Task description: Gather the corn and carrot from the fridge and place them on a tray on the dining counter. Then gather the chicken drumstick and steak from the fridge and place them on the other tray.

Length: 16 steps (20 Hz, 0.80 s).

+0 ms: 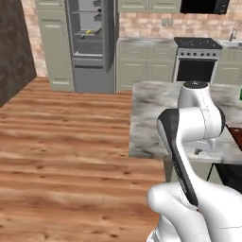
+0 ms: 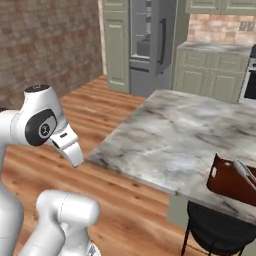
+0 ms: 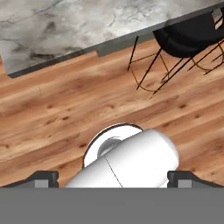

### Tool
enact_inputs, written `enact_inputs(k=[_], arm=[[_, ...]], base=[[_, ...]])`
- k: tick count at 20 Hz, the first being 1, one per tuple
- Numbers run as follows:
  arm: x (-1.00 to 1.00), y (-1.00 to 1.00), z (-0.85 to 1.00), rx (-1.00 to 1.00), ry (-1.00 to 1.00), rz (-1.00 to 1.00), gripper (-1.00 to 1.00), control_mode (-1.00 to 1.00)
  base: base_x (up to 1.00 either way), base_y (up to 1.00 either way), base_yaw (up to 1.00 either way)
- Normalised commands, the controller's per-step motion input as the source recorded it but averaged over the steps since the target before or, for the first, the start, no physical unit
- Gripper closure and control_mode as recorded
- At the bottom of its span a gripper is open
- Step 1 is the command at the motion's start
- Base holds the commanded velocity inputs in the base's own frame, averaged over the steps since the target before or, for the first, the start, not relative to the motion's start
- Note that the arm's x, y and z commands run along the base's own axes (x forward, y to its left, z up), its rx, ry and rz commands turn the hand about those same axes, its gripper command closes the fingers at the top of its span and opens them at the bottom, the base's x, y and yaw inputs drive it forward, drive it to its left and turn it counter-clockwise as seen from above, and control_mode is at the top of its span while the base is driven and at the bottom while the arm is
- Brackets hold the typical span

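The fridge [image 1: 90,42] stands open at the far wall, and it also shows past the counter [image 2: 150,45]. A small yellow item [image 1: 93,32] lies on one shelf, too small to name. Corn, carrot, chicken drumstick and steak cannot be made out. A dark red tray [image 2: 232,182] sits on the marble dining counter [image 2: 185,130] near its front right, and its corner shows at the edge [image 1: 236,134]. My gripper [image 3: 114,179] points down at the wooden floor, open, with nothing between its fingertips [image 3: 43,178]. It hangs beside the counter, far from the fridge.
The dining counter [image 1: 156,113] fills the right side, with its edge across the top of the hand view [image 3: 87,48]. Black stools [image 3: 183,39] stand under it [image 2: 220,227]. A stove [image 1: 196,59] and green cabinets line the back wall. Open wooden floor [image 1: 66,142] leads to the fridge.
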Motion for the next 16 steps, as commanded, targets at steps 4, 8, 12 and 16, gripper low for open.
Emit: enact_inputs(k=[4,8,12,16], arm=[[0.0,0.0,0.0,0.0,0.0,0.0,-1.0,1.0],[0.0,0.0,0.0,0.0,0.0,0.0,-1.0,1.0],[0.0,0.0,0.0,0.0,0.0,0.0,-1.0,1.0],[0.0,0.0,0.0,0.0,0.0,0.0,-1.0,1.0]], base=[[0.69,1.0,-0.13],[0.64,1.0,-0.17],[0.65,1.0,-0.15],[0.83,1.0,-0.14]])
